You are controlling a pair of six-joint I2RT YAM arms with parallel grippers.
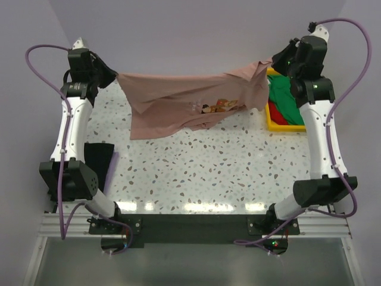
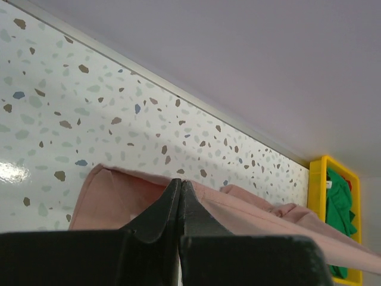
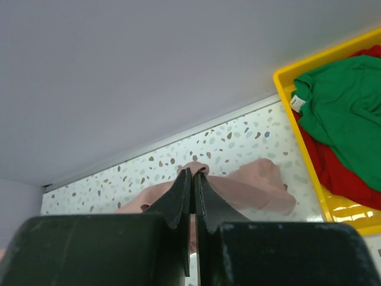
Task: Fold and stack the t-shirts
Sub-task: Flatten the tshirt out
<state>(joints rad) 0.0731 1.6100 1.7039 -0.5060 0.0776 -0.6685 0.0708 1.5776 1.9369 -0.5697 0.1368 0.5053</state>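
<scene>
The dusty pink t-shirt (image 1: pixel 178 101) with a small orange-white print hangs stretched between my two grippers above the far part of the table. My left gripper (image 1: pixel 116 75) is shut on its left end; the wrist view shows the closed fingertips (image 2: pixel 180 182) pinching the pink hem (image 2: pixel 250 217). My right gripper (image 1: pixel 269 64) is shut on its right end, pink cloth (image 3: pixel 250 185) bunched at the fingertips (image 3: pixel 193 173). A green t-shirt (image 1: pixel 284 101) lies over a red one (image 1: pixel 278 115) in the yellow tray. A black t-shirt (image 1: pixel 99 158) lies folded at the table's left edge.
The yellow plastic tray (image 1: pixel 280 126) stands at the far right of the speckled table (image 1: pixel 208 173), beside my right arm. It also shows in the right wrist view (image 3: pixel 284 77) and the left wrist view (image 2: pixel 317 173). A grey wall runs behind the table.
</scene>
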